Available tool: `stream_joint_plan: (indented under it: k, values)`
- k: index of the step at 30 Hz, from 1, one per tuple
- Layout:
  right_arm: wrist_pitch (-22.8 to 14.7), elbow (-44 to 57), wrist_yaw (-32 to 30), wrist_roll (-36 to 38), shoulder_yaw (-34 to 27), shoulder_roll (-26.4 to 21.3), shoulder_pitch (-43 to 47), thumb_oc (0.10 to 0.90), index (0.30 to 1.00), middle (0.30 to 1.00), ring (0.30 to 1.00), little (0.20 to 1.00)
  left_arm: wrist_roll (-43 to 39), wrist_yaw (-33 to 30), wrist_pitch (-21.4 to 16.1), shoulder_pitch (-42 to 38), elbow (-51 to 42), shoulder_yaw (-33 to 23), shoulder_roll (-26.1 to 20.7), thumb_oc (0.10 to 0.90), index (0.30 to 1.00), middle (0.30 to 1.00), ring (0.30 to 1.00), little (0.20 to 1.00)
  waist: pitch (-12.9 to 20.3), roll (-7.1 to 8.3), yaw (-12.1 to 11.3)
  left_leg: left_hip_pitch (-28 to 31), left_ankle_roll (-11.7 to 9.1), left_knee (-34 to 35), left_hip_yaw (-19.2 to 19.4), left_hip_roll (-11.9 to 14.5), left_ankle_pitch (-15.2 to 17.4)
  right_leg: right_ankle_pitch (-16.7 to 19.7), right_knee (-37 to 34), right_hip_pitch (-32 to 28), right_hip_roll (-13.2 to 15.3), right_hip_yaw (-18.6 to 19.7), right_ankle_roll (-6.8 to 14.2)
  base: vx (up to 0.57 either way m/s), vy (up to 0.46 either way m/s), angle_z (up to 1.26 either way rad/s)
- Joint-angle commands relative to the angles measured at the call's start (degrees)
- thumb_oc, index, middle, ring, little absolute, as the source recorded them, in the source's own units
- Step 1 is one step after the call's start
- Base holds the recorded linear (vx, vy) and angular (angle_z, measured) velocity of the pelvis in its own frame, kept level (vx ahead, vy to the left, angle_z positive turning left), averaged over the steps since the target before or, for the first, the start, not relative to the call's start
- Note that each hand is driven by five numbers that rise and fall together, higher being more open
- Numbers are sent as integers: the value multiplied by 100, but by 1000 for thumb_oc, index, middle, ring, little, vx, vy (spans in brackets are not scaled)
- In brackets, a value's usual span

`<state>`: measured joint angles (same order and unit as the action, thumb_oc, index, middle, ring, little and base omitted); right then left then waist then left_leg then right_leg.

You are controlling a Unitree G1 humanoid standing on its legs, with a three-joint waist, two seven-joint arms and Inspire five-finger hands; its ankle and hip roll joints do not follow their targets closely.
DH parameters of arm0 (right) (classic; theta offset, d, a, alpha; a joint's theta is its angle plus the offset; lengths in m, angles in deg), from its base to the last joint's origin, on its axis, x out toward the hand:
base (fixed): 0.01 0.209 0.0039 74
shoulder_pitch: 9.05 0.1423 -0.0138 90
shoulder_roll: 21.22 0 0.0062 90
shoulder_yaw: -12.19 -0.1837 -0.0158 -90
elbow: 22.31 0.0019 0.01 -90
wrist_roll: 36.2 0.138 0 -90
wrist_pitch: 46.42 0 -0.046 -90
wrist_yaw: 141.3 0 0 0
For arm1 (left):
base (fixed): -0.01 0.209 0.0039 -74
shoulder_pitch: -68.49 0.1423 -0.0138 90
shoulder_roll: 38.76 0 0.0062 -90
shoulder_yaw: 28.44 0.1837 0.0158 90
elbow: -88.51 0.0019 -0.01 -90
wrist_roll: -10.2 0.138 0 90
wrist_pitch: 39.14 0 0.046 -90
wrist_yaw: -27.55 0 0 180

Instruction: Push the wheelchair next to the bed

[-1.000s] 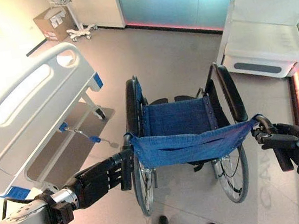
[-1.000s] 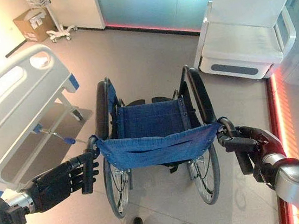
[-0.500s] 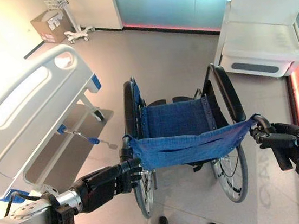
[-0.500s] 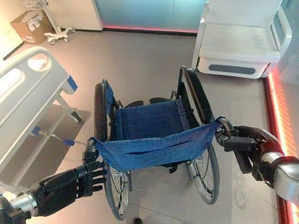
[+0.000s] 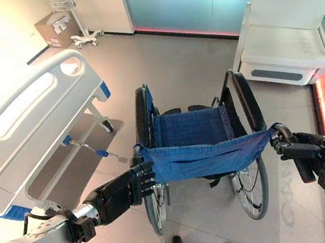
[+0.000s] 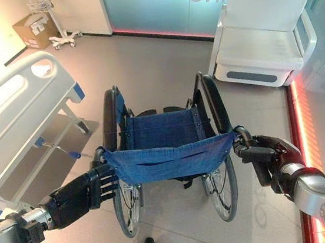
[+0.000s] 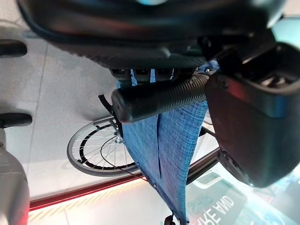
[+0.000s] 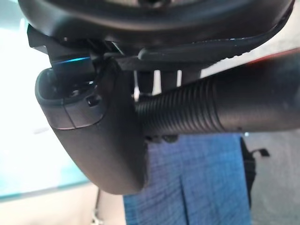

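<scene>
**Two hands at the wheelchair's push handles**

Two dark hands sit nearest the camera, one at each rear grip of the wheelchair (image 5: 205, 152). The left hand (image 5: 119, 192) has its fingers still open at the left push handle (image 7: 159, 97), the ribbed grip lying between palm and thumb in its wrist view. The right hand (image 6: 271, 158) is wrapped round the right push handle (image 8: 211, 110), thumb crossing the ribbed grip (this grasp reads clearly in the wrist view).

Just past the hands hangs the blue fabric backrest (image 5: 205, 157), stretched between the two handles. Beyond it lies the blue seat (image 5: 190, 129), flanked by black armrests (image 5: 249, 102) and the large spoked wheels (image 6: 221, 188). The chair stands upright on a pale grey floor (image 5: 185, 65), facing away from the robot.

To the left of the chair, near but apart from it, stands the bed (image 5: 29, 123), its white footboard with blue corners angled toward the chair. Farther off on the right is a white cabinet-like unit (image 5: 287, 53). Against the far wall stand a cardboard box (image 5: 56, 28) and a wheeled stand (image 5: 83, 33), beside a frosted glass panel (image 5: 177, 1).
</scene>
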<state>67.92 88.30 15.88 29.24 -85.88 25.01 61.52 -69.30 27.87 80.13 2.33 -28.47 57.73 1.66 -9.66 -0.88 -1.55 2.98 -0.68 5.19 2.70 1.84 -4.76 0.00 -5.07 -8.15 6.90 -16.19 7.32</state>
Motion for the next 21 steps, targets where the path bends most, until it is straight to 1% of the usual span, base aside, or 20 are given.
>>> stream_joint_plan:
  k: [1,11,16,20,21]
  values:
    - [-254,340,385,149,218,-34,482,400,300,300,300,300,-240,165,-1457,-831,-356,-729,141,400,300,300,300,300,269,88,45,202,-249,-19,488,137,243,281,7,152,-2,111,84,0,0,0]
    - [-283,388,306,113,378,21,570,400,300,300,300,300,17,101,-1528,-873,-390,-623,233,400,300,300,300,300,219,97,34,200,-246,-19,484,140,223,282,7,155,-15,155,67,3,-1,-1]
    - [-363,444,367,96,483,26,653,400,300,300,300,300,127,-4,-1512,-957,-386,-507,282,400,300,300,300,300,181,113,37,191,-242,-19,484,147,227,284,7,175,-32,173,55,6,-25,0]
    - [-438,472,476,65,487,21,633,400,300,300,300,300,177,-78,-1569,-938,-383,-526,292,400,300,300,300,300,160,119,40,178,-252,-19,476,162,222,277,7,184,-56,182,45,12,-55,-1]
    - [-526,501,559,-9,515,50,631,400,300,300,300,300,204,-187,-1626,-924,-391,-553,323,400,300,300,300,300,147,125,40,167,-260,-19,459,181,207,270,7,179,-85,177,25,30,-125,-1]
